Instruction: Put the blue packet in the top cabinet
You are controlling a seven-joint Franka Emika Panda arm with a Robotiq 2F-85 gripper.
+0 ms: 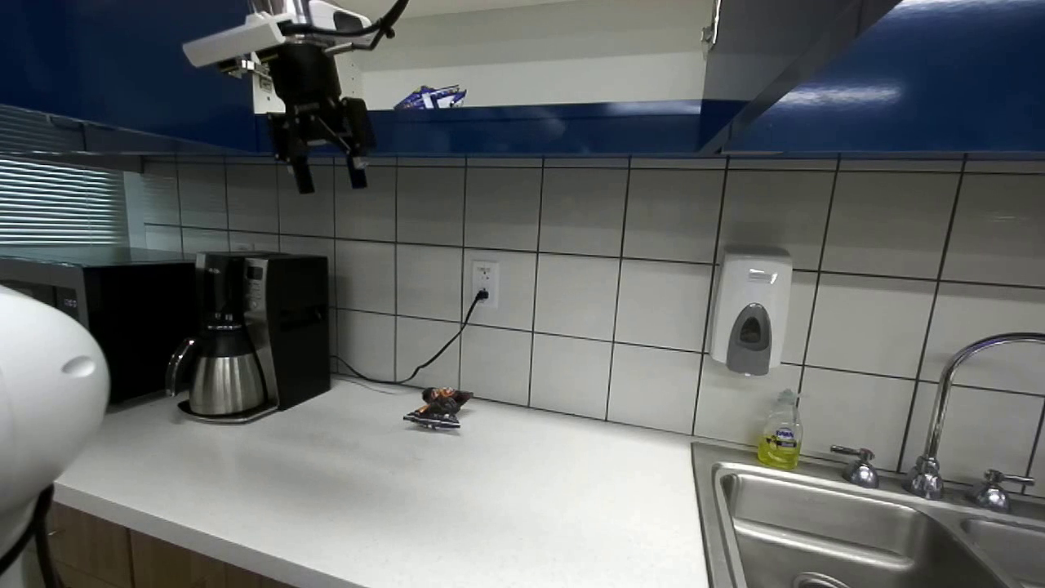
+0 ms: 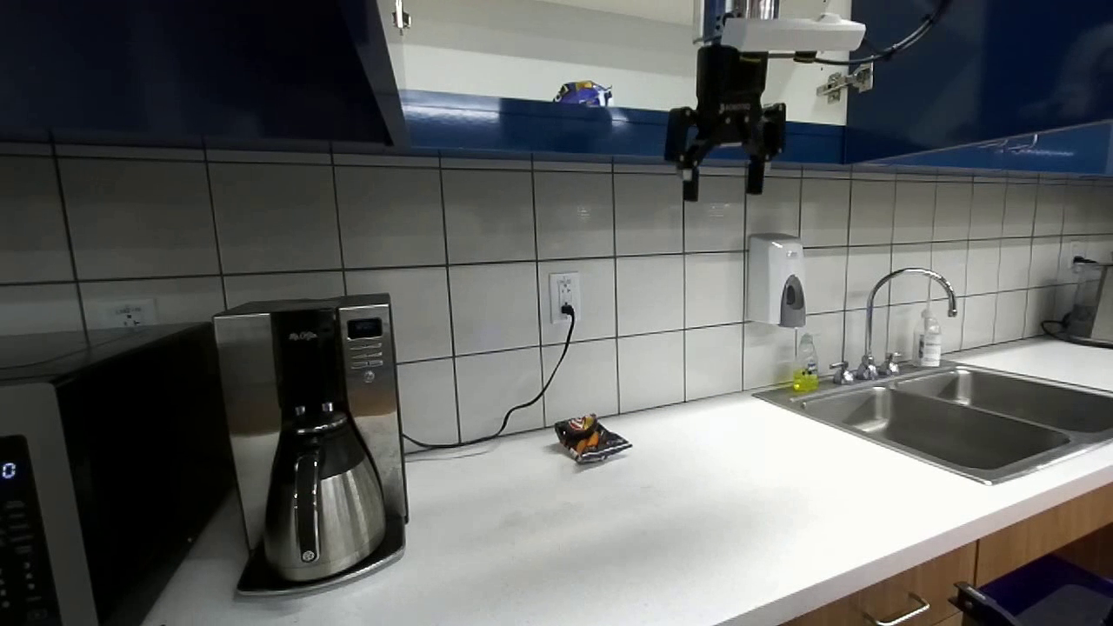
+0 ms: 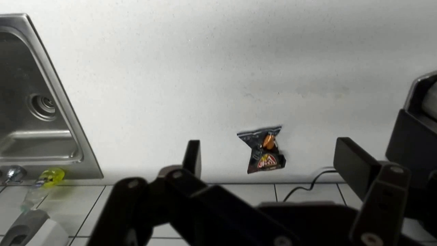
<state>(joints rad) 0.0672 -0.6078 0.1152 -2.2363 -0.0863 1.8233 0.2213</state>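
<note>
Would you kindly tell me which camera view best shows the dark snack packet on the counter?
The wrist view: it looks down on the dark snack packet, making its red emblem clearest. Both exterior views show the packet smaller, at a slant, its print less distinct.

We can read "Mr. Coffee" on the tall black and silver coffee maker (image 2: 376, 409). A white 0 glows on the boxy black and grey microwave (image 2: 130, 478). The black two-fingered claw (image 2: 723, 184) has tiny letters that look like "Robotiq". We can't make out the words on the crinkly black packet (image 3: 264, 152) or the clear plastic bottle (image 1: 780, 437) with yellow liquid.
</note>
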